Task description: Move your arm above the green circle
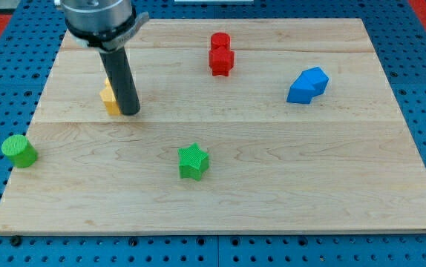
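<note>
**Hazard entry — tip beside the yellow block, green circle at the board's edge**

- **My tip** (130, 113): you are looking at a plain dark rod, so there are no fingers to be released, clenched or grasping — it is holding nothing. It is resting on the wooden board (272, 200) in the view's upper left.
- **Yellow block** (110, 98): it is sitting just to the view's left of the tip, apparently touching the rod and partly hidden by it, so its shape is not showing clearly.
- **Green circle** (19, 150): the task's target is standing at the view's far left, right at the board's left edge, below and to the left of the tip and well apart from it.
- **Green star** (194, 162), **red block** (220, 53), **blue block** (307, 84): all are lying to the view's right, away from any likely path.

**Risks you are facing:**
1. A straight line toward the circle is heading left — I judge it would be dragging the yellow block along, perhaps into the target.
2. Overshooting is the second danger: the circle is sitting so near the edge that a nudge could be tipping it off the board.
3. Stopping beside the circle rather than above it, toward the view's top, would be missing the task.
</note>
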